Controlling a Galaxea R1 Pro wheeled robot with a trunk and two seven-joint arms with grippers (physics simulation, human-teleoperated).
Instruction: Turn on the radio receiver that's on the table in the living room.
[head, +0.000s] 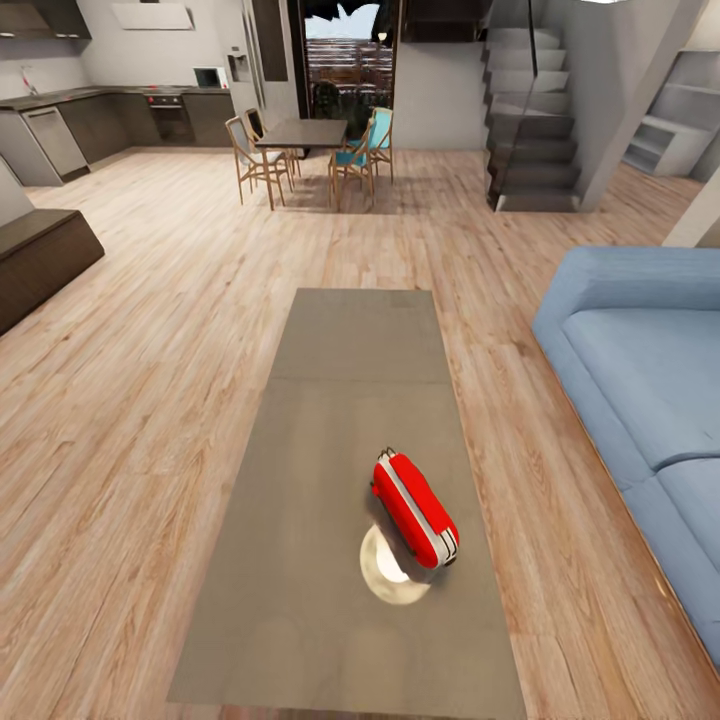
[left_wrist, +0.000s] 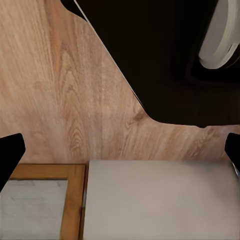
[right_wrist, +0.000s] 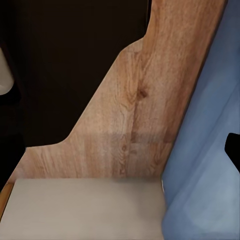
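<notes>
One radio receiver (head: 414, 508) is seen lying on the table (head: 340, 440).

Wood floor (head: 150, 380) and blue sofa (head: 640, 370) flank the long table; the red radio receiver is tipped on its side near the table's close end, likely needing a reach from above. Dark jaw tips are spread wide at each wrist view's edges, nothing held. No containers are seen.

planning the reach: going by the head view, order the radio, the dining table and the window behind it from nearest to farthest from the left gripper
1. radio receiver, on the coffee table, just ahead
2. dining table, far across the floor
3. window, at the back, behind that table
</notes>
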